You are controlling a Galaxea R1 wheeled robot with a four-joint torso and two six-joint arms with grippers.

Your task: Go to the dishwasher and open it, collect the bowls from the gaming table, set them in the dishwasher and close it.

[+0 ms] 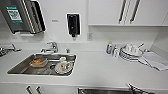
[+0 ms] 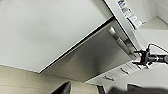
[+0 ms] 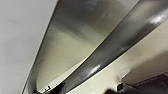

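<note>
The dishwasher (image 2: 97, 53) sits closed under the worktop (image 1: 100, 67), its steel front just below the counter edge. Its bar handle (image 3: 117, 45) runs close past the right gripper (image 3: 87, 89); whether that claw is clenched or released, I cannot tell. If it misses the bar, a pull would slip off. The left gripper (image 2: 82, 89) hangs near the panel, state unclear.

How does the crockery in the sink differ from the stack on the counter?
The sink crockery sits down in the steel sink, spread out, beside a brownish bowl. The counter stack is piled neatly on the white counter, near a small bottle. Both look mostly white.
</note>
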